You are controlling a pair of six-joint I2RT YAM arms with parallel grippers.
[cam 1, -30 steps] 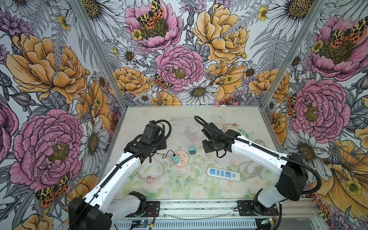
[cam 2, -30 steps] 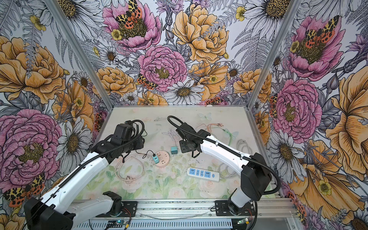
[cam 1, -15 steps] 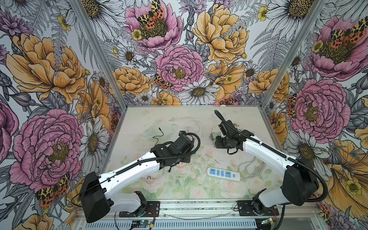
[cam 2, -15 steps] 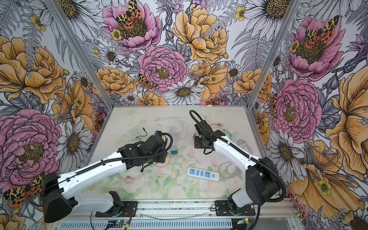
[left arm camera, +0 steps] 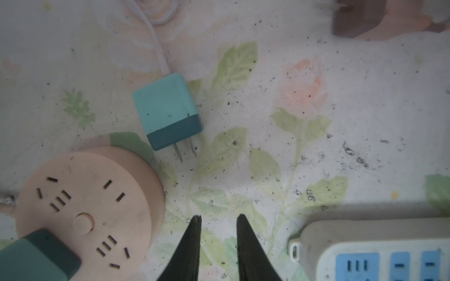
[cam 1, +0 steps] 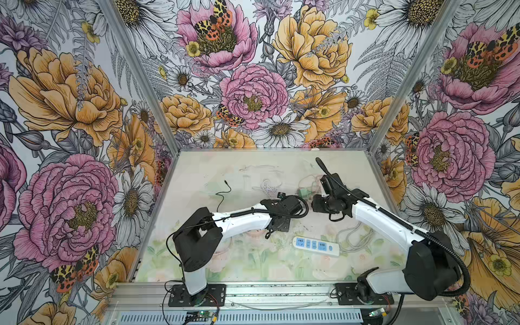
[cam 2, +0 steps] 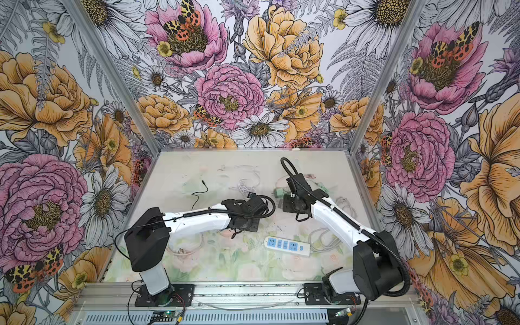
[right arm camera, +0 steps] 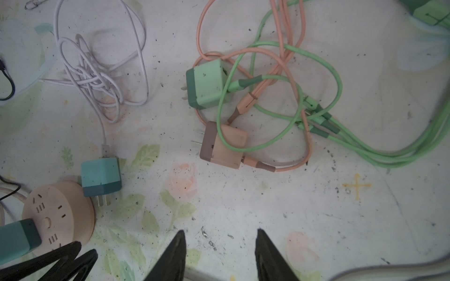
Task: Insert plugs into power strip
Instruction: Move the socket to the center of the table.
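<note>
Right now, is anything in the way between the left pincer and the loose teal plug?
Nothing visible does. In the left wrist view, only bare table lies between the left pincer and the teal plug, whose prongs point roughly toward it. The round pink socket sits beside that path, not across it.

A robot test cell in a lab: flower-printed panels [cam 1: 253,92] set in aluminium posts [cam 1: 139,76] box in a small printed surface [cam 1: 253,261]. A left arm [cam 1: 242,222] and a right arm [cam 1: 385,222] are bolted to a metal rail [cam 1: 281,292] at the front. A bare circuit board [cam 1: 201,313] and a slotted cable duct [cam 1: 281,319] sit below the rail.
</note>
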